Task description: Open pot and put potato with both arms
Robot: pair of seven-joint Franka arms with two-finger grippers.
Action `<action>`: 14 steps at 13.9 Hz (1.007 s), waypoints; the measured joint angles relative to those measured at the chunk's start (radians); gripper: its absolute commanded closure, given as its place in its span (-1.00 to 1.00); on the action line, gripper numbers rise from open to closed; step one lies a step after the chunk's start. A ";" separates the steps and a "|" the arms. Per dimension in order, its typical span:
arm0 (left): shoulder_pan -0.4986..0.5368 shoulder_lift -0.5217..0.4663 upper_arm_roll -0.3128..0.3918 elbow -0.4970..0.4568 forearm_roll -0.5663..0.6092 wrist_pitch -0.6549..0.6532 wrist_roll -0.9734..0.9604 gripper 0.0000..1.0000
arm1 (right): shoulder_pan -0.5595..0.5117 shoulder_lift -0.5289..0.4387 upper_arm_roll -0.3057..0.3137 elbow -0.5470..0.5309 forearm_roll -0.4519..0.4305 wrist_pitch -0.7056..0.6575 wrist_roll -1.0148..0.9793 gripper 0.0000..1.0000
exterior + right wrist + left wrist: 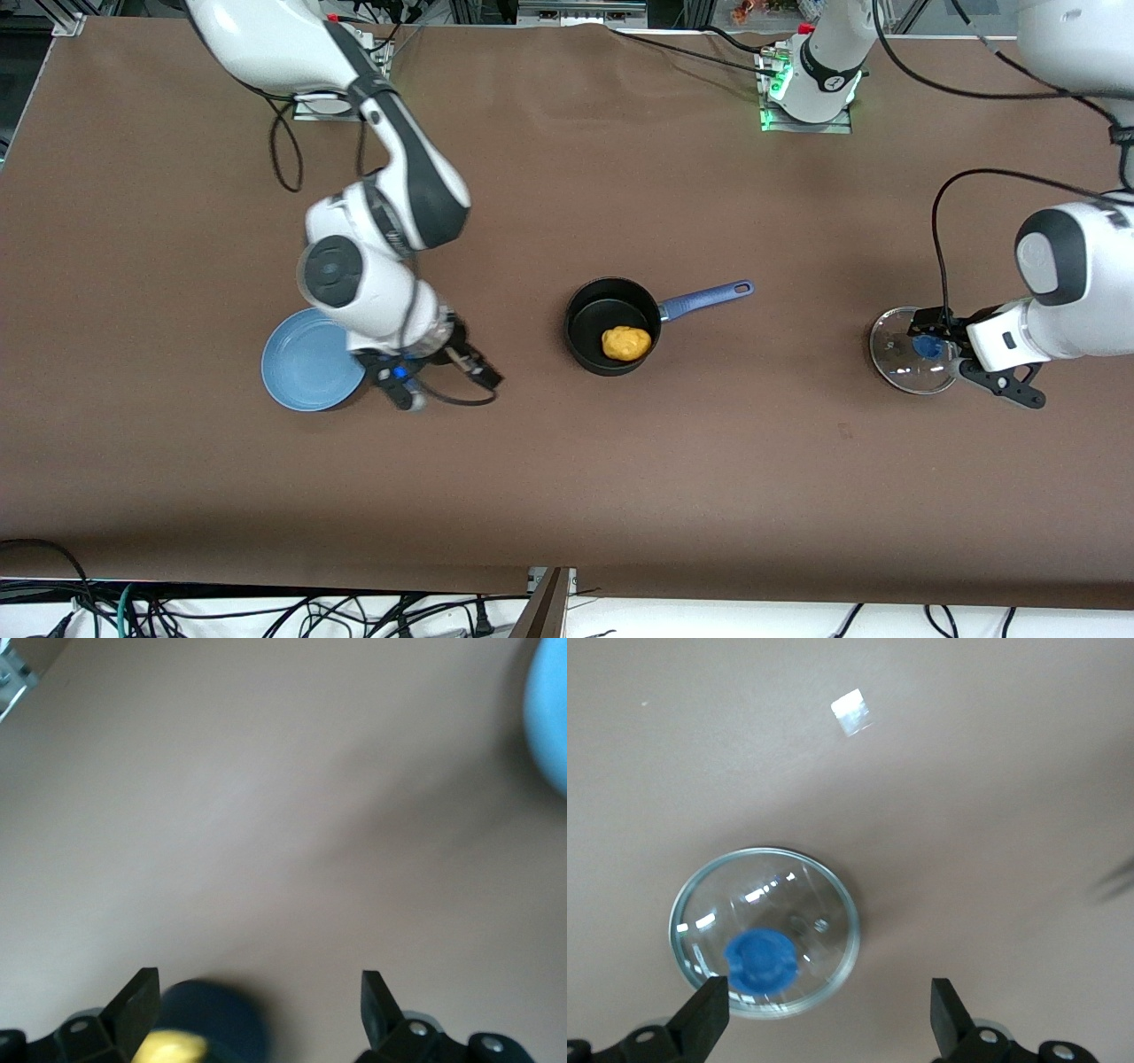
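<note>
The black pot with its long blue handle stands open mid-table, and the yellow potato lies inside it. The clear glass lid with its blue knob lies flat on the table toward the left arm's end. My left gripper hangs open high above the lid, holding nothing. In the left wrist view the lid sits near one finger. My right gripper is open and empty over the table between the plate and the pot. The pot and potato show blurred in the right wrist view.
A flat light-blue plate lies beside the right gripper toward the right arm's end, and also shows in the right wrist view. The brown table is bare nearer the front camera.
</note>
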 measured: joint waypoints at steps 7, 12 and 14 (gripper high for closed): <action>0.000 -0.169 -0.113 0.181 0.081 -0.397 -0.341 -1.00 | -0.192 -0.213 -0.095 -0.155 0.000 -0.176 -0.621 -1.00; 0.007 -0.202 -0.164 0.227 0.081 -0.492 -0.490 -1.00 | -0.193 -0.389 -0.144 -0.223 -0.072 -0.313 -0.769 -1.00; 0.019 -0.202 -0.164 0.228 0.083 -0.475 -0.485 -1.00 | -0.193 -0.438 -0.146 -0.226 -0.109 -0.355 -0.795 -1.00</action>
